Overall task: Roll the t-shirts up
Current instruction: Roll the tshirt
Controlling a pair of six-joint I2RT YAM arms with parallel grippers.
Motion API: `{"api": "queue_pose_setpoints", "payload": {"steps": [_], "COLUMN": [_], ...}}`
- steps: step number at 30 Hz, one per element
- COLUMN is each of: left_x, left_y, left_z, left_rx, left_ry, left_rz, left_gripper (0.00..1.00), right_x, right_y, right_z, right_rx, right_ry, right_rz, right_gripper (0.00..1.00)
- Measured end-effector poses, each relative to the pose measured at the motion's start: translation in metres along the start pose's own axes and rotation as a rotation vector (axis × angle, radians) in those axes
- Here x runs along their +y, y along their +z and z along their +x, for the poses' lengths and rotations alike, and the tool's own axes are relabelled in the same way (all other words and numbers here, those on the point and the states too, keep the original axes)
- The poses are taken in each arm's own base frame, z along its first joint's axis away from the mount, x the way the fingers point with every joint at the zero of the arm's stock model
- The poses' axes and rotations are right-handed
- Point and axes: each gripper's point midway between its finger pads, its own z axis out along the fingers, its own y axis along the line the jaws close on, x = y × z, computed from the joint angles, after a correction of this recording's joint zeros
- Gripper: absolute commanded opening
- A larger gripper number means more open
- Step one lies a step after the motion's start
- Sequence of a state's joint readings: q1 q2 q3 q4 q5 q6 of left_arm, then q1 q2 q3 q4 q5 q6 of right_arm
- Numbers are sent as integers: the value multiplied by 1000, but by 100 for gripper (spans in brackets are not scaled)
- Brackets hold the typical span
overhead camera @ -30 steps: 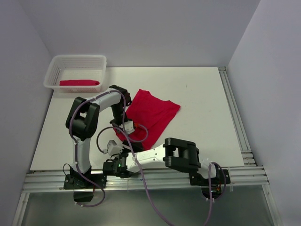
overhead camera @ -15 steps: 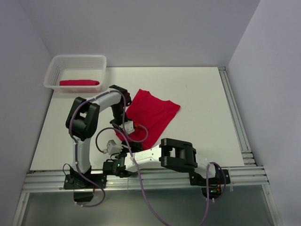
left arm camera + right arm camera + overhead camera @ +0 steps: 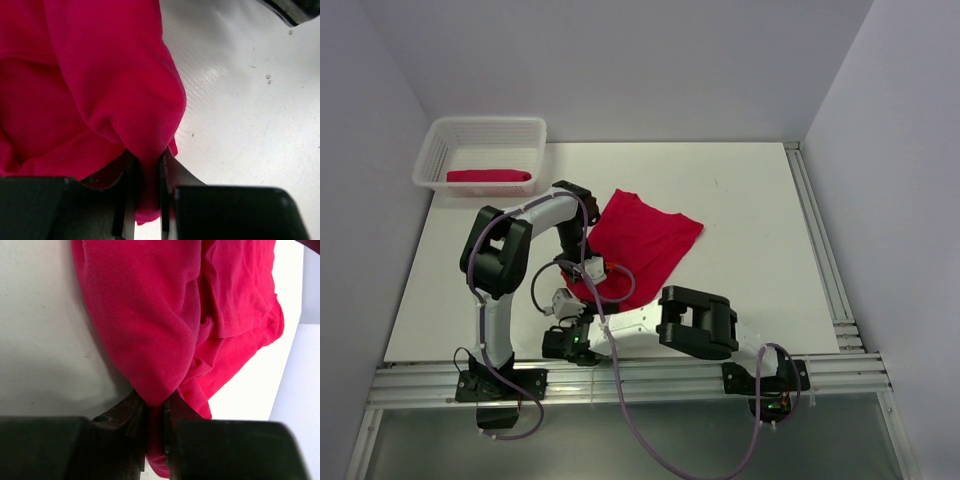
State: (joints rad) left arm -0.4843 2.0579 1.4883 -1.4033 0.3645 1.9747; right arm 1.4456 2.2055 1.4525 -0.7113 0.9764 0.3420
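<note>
One crimson t-shirt [image 3: 650, 235] lies partly spread on the white table, its near end bunched up. My left gripper [image 3: 590, 280] is shut on that bunched near edge; the left wrist view shows a fold of t-shirt [image 3: 100, 75] pinched between the jaws of the left gripper [image 3: 146, 182]. Right beside it, my right gripper [image 3: 580, 303] is also shut on the near edge. In the right wrist view the t-shirt [image 3: 150, 315] runs down between the narrow jaws of the right gripper [image 3: 155, 427]. A second t-shirt [image 3: 488, 176] lies rolled in the basket.
The white lattice basket [image 3: 428, 160] stands at the far left corner of the table. Metal rails run along the near edge [image 3: 650, 385] and the right side [image 3: 820, 250]. Grey walls close in the table on three sides.
My right gripper has gone from open to shut on the t-shirt's near edge, and its arm has shifted slightly left. The left arm has kept its hold.
</note>
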Motion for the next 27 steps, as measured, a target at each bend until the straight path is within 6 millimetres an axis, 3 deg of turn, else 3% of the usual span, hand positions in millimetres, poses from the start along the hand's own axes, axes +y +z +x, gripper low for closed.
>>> {"api": "queue_pose_setpoints", "payload": {"steps": [3, 9, 16, 24, 27], "left_x": [0, 2, 19, 28, 24], "left_y": [0, -1, -13, -44, -58], "left_z": [0, -1, -4, -6, -2], "left_rx": [0, 3, -7, -61, -82], "left_ry": [0, 8, 31, 27, -2], "left_rz": [0, -13, -122, -305, -368], "left_gripper": [18, 40, 50, 66, 67], "right_x": [1, 1, 6, 19, 25], "right_y": [0, 0, -9, -27, -36], "right_z": [0, 0, -4, -36, -44], "right_rx": [-4, 12, 8, -99, -131], "right_ry": [13, 102, 246, 431, 463], "right_rz": [-22, -159, -385, -647, -754], "right_gripper": [0, 0, 0, 0, 0]}}
